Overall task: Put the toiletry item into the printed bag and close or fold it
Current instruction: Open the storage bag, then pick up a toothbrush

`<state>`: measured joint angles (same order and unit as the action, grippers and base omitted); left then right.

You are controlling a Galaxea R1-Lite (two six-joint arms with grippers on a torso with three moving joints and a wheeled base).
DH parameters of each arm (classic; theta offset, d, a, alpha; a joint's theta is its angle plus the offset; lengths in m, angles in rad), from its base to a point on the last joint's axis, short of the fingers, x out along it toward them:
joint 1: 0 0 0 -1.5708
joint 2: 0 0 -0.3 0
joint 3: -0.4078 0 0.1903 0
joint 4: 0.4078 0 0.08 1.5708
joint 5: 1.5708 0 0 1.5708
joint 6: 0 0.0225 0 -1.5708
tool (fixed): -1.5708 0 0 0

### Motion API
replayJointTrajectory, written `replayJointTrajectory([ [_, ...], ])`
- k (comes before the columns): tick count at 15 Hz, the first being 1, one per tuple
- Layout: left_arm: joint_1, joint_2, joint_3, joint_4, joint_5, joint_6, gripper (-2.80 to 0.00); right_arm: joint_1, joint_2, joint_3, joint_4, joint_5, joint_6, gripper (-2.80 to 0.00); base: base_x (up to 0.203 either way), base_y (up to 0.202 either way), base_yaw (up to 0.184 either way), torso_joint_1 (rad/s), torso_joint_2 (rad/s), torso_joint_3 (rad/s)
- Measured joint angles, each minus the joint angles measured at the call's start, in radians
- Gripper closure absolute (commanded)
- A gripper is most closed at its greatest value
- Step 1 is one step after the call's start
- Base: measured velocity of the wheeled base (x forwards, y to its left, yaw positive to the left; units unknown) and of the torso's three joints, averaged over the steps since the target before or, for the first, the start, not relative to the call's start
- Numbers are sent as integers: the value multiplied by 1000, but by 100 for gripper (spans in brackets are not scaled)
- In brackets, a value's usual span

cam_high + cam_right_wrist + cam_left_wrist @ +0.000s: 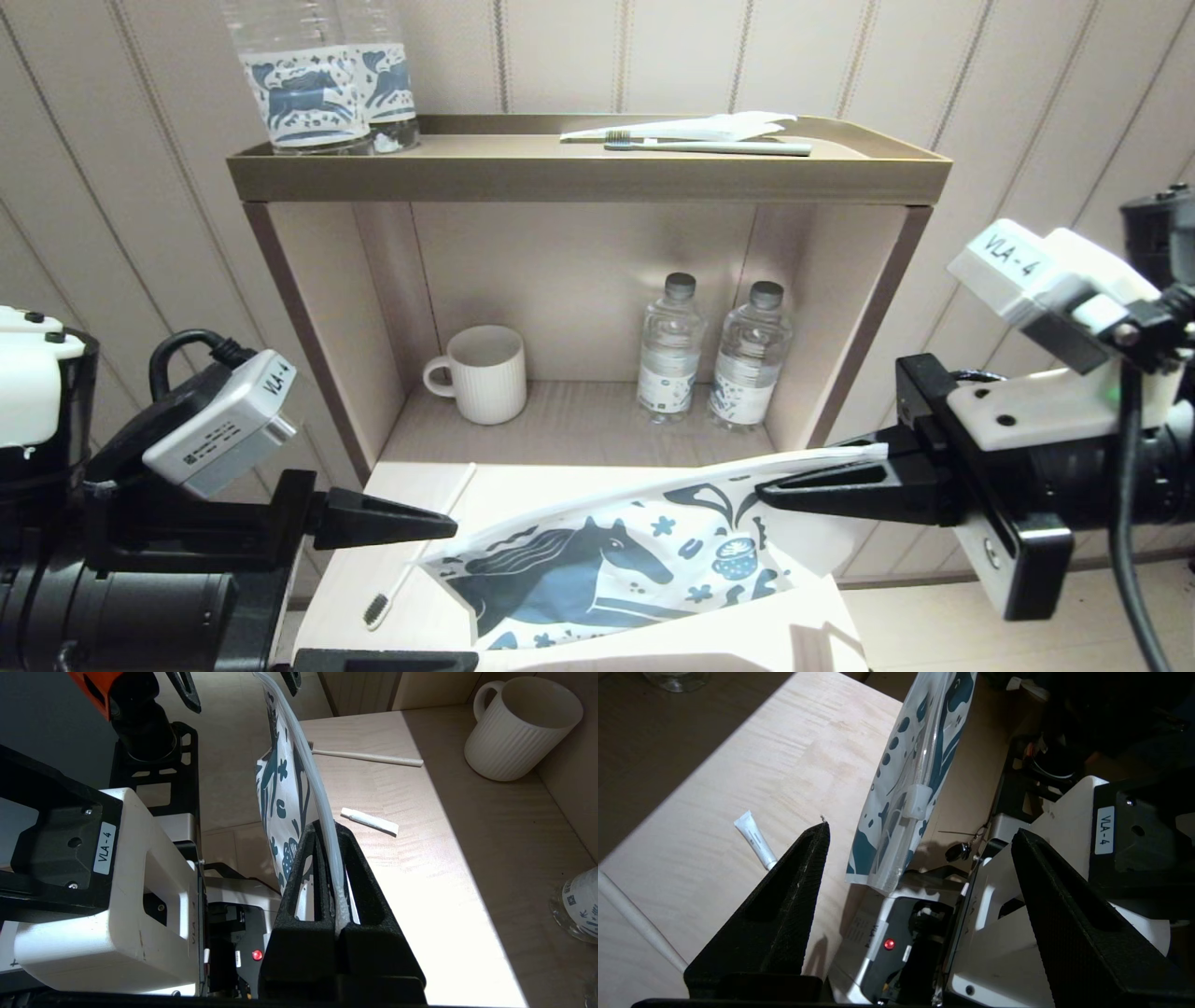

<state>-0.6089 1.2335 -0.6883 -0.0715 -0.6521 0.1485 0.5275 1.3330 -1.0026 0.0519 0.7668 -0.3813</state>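
Observation:
The printed bag [597, 569] [280, 798], white with a blue horse, hangs on edge above the table. My right gripper [775, 487] [328, 830] is shut on its top strip at the right end. A white slider [917, 800] sits on the bag's [924, 728] strip. My left gripper [465, 595] [920, 828] stands open by the bag's left end, touching nothing. A small white tube [755, 840] [369, 821] lies on the table; the bag hides it in the head view. A white toothbrush [420, 551] [369, 757] lies at the table's left.
The light wood table [392, 504] runs into a shelf niche holding a ribbed white mug [481, 373] [518, 728] and two water bottles [667, 350] [750, 357]. On the top shelf stand two more bottles [317, 79], with another toothbrush [709, 147] and a white wrapper [719, 126].

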Motion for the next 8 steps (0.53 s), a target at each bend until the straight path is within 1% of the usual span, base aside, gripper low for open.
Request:
replayJointTrajectory([
  [2,-2,16,-2,-1,-13,14,-280,2,1,0,0,0,0,0,0,0,0,0,0,0],
  [4,-3,43,-5,-22,-42,36,-280,3,3,-3,0,0,0,0,0,0,0,0,0,0],
  [8,-4,100,18,-131,-57,41,-280,3,11,-8,0,0,0,0,0,0,0,0,0,0],
])
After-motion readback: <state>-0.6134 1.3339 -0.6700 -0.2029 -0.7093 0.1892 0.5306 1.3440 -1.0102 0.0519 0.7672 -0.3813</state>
